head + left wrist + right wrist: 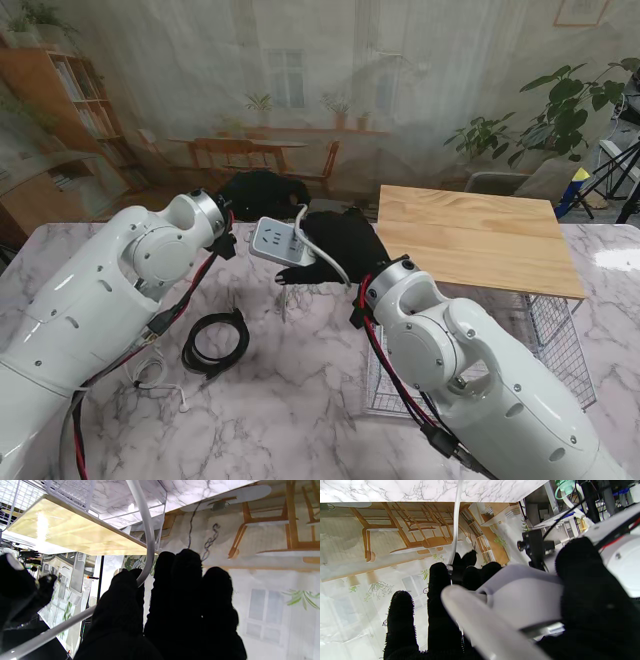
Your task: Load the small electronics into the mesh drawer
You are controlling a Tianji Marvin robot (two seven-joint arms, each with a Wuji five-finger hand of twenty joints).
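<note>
I have the white power strip (281,241) lifted clear of the marble table (300,400), held between both gloved hands above the middle of the table toward its far edge. My right hand (345,243) carries the weight: in its wrist view the thumb presses one side of the strip's body and the fingers (437,585) curl round the other, so it is closed on the strip. My left hand (262,192) sits just behind the strip; its wrist view shows the white cord (146,530) running between its fingers, which look only loosely closed around it, so I judge it is guiding the cord, not gripping it. The mesh drawer (560,345) stands pulled out at the table's right edge, under the wooden top (475,235), well apart from the strip. To do this carry well, I should swing the strip right and nearer to me, low enough to pass under the wooden top's front lip. The trailing cord could snag on the drawer's rim, so the left hand should feed it along. A coiled black cable (215,343) lies near the table's left side, not yet loaded.
</note>
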